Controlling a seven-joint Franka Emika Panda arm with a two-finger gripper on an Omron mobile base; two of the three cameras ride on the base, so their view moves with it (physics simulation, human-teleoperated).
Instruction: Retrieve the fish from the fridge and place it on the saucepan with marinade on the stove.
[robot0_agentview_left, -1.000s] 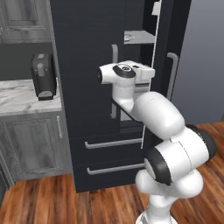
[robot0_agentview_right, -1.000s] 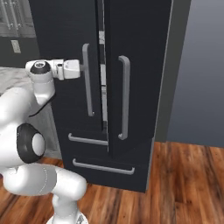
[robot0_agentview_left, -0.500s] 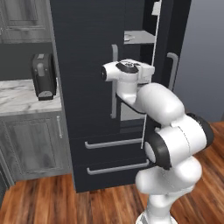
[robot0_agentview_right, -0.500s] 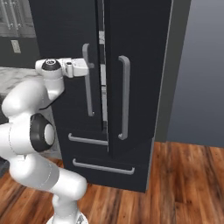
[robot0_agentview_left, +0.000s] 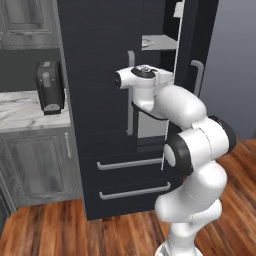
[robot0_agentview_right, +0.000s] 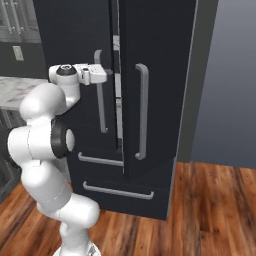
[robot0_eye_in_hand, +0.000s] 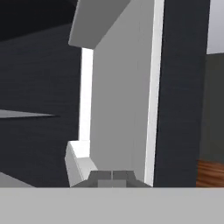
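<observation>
At the far left of the left base view, grey wood-grain cabinets (robot0_agentview_left: 37, 175) carry a marble-topped desk (robot0_agentview_left: 20, 111) with a black coffee machine (robot0_agentview_left: 49, 87) standing on it against a dark wall; a reddish wood floor (robot0_agentview_left: 60, 230) runs across the front. To the right of the desk stands the fridge (robot0_agentview_left: 100, 60), tall and black, with long grey bar handles and two lower drawers (robot0_agentview_left: 127, 175). Its right door stands slightly ajar, and through the gap a grey inner shelf (robot0_agentview_left: 157, 42) and pale inner wall show. The white arm reaches up to that gap, with the jaws (robot0_agentview_right: 111, 73) pressed together and empty at the door edges, level with the upper part of the left door's handle (robot0_agentview_right: 100, 90). In the hand view the closed tips (robot0_eye_in_hand: 112, 176) sit low against a pale grey inner wall, with a dark door edge to the right and dark shelf space to the left. The fish cannot be made out; the visible slice of the fridge interior is too narrow to tell what the shelves hold. Right of the fridge is a plain grey wall (robot0_agentview_right: 230, 75).
</observation>
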